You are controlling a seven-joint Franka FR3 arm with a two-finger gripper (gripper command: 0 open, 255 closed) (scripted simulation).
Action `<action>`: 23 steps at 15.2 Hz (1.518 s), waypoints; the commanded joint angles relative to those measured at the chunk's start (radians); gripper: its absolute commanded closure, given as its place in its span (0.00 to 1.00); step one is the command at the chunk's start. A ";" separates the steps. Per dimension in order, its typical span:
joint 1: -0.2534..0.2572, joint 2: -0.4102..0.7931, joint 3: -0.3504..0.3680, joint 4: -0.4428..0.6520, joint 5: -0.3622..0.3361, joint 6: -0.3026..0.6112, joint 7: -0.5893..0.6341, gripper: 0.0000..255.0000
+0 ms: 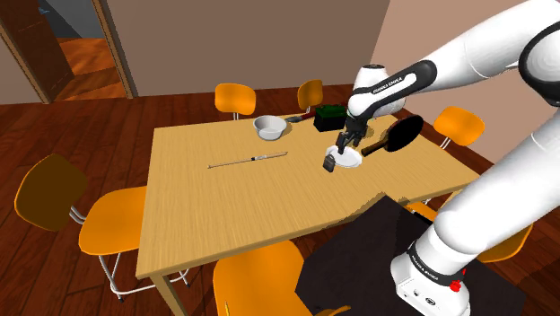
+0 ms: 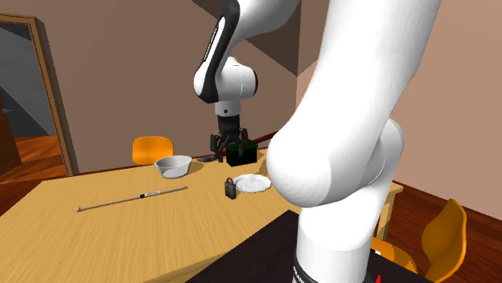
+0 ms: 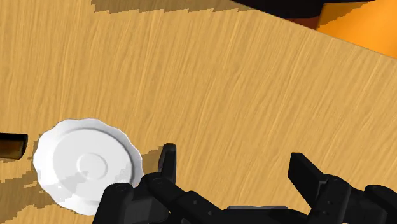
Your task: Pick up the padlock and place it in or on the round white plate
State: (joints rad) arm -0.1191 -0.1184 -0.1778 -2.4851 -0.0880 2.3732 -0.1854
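Observation:
A small dark padlock [image 1: 330, 162] [image 2: 231, 188] stands upright on the wooden table [image 1: 224, 197], touching or nearly touching the edge of the round white plate [image 1: 347, 155] [image 2: 254, 184] [image 3: 86, 164]. My black gripper [image 1: 346, 144] [image 2: 228, 150] [image 3: 235, 167] hangs a little above the table, beside the plate, on the padlock's side. Its fingers [image 3: 167, 159] stand apart with only bare tabletop between them, so it is open and holds nothing. Seen from the wrist, the plate lies off to one side of the fingers.
A pale bowl [image 1: 269, 127] [image 2: 174, 166], a dark green box [image 1: 330, 114] [image 2: 241, 151] and a black frying pan [image 1: 401, 135] sit near the plate. A long thin rod [image 1: 249, 161] [image 2: 133, 198] lies mid-table. Orange chairs [image 1: 112, 229] ring the table.

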 commanded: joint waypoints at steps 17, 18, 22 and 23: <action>-0.108 0.600 0.022 0.345 0.207 0.290 -0.237 0.00; -0.110 0.613 0.024 0.348 0.210 0.299 -0.240 0.00; -0.117 0.646 0.032 0.357 0.218 0.323 -0.245 0.00; -0.117 0.646 0.032 0.357 0.218 0.323 -0.245 0.00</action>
State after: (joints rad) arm -0.2350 0.5246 -0.1467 -2.1295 0.1290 2.6945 -0.4298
